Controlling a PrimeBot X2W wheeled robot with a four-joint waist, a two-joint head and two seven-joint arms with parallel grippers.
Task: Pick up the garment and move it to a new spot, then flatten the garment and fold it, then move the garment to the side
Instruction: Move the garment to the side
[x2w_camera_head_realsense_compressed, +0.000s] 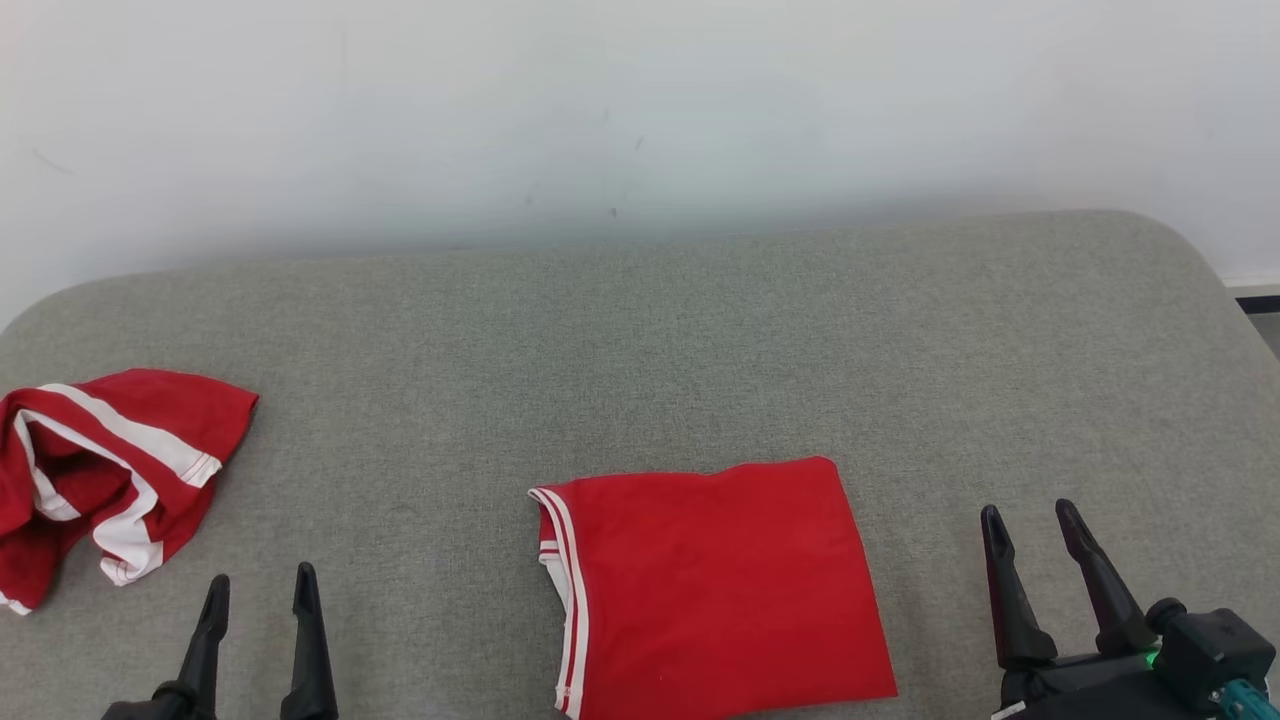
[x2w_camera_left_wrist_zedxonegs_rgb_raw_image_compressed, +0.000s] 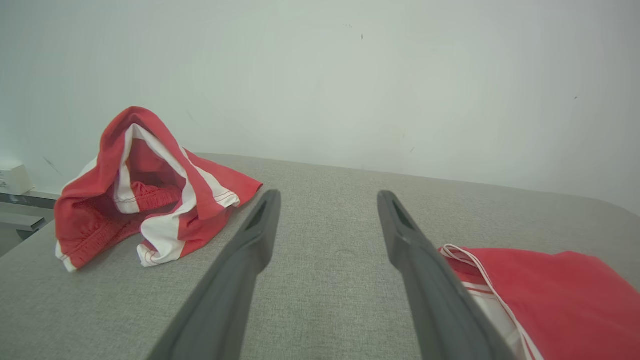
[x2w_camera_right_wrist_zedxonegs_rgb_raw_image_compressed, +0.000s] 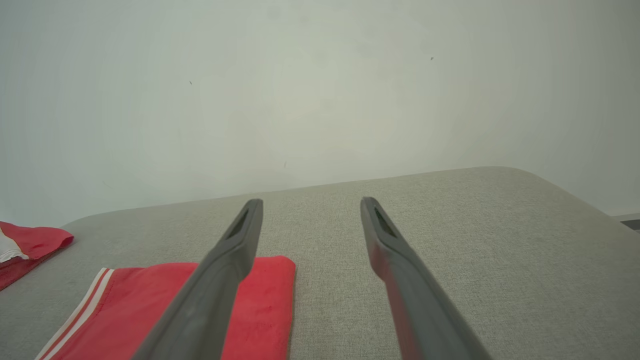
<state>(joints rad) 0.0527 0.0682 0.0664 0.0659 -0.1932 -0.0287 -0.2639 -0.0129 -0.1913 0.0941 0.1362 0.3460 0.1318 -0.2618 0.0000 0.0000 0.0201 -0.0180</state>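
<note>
Two red garments lie on the gray padded table (x2w_camera_head_realsense_compressed: 640, 330). The folded red garment (x2w_camera_head_realsense_compressed: 715, 590) lies flat near the table's close edge, at about 6 o'clock on the table, a little right of the middle. It has a neat square shape, and thin white stripes run down its left edge. The crumpled red and white garment (x2w_camera_head_realsense_compressed: 105, 470) sits in a messy heap at about 10 o'clock from the folded one. It is well apart from it, by the table's left edge. In the left wrist view part of it stands up like a little tent, and its inside shows. The left gripper (x2w_camera_head_realsense_compressed: 262, 575) is at about 9 o'clock from the folded garment, between the two garments. Its two dark fingers are spread wide with nothing in them. The right gripper (x2w_camera_head_realsense_compressed: 1028, 510) is at about 3 o'clock from the folded garment, near it but not touching. Its fingers are spread wide too and hold nothing. A plain pale wall (x2w_camera_head_realsense_compressed: 640, 100) stands behind the table at 12 o'clock.
</note>
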